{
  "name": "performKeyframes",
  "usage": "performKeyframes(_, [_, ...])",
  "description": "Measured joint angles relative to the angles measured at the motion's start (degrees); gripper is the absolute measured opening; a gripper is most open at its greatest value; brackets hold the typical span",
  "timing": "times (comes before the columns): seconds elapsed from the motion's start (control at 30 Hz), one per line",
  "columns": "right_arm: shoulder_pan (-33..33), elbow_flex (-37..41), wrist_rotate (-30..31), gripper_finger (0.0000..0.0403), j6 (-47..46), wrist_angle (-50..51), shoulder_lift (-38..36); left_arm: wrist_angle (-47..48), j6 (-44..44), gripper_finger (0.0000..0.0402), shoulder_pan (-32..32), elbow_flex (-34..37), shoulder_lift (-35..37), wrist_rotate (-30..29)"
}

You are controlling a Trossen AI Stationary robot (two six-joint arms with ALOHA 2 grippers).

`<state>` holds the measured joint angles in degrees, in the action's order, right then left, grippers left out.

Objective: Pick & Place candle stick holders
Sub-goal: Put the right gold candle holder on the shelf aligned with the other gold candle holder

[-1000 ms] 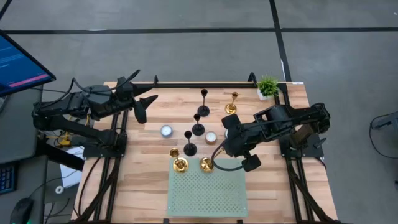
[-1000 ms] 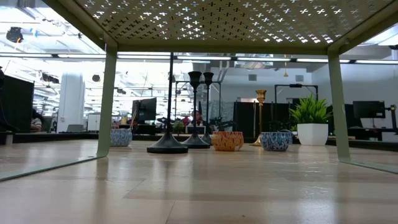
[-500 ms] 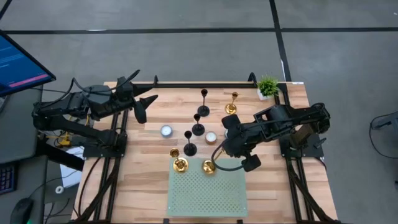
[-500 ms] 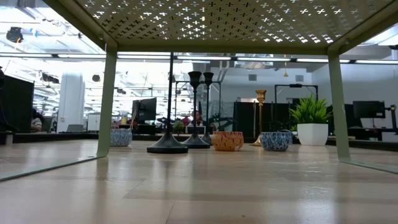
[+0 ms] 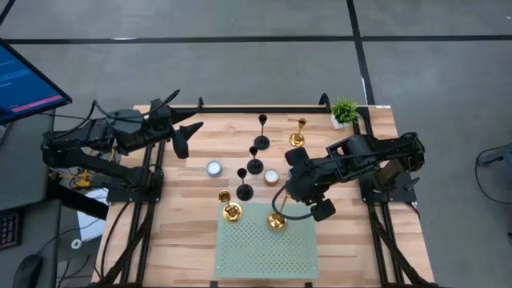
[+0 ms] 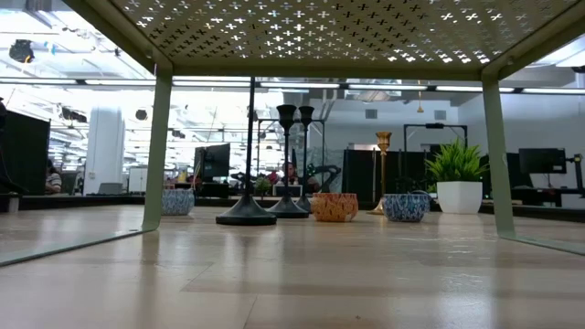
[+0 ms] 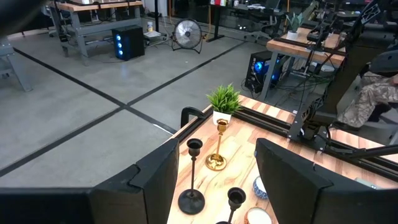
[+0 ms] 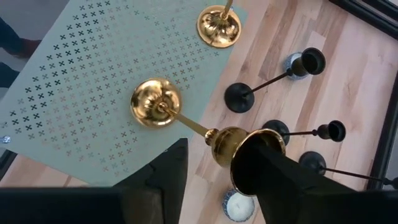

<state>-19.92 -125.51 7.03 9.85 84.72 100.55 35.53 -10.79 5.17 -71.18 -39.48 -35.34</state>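
The right hand (image 5: 282,210) hovers over the far edge of the pale green perforated rack (image 5: 240,250) with its fingers parted around the cup of a gold candle stick holder (image 8: 186,118), whose round base rests on the rack beside a second gold holder (image 5: 231,211). The left hand (image 5: 182,136) waits half open and empty at the desk's (image 5: 184,232) far left, while three black holders (image 5: 254,164) and a third gold one (image 5: 298,138) stand on the wood. The released holder looks tilted, so it could topple or roll if a finger brushes its cup; no readable writing shows.
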Motion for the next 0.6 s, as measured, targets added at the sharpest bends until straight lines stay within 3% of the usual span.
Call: performKeyframes(0.6, [-1.99,0.00,-1.15,0.0181,-0.44,-1.15,-0.09,-0.02,0.00,0.0214,0.00,0.00,0.02,0.00])
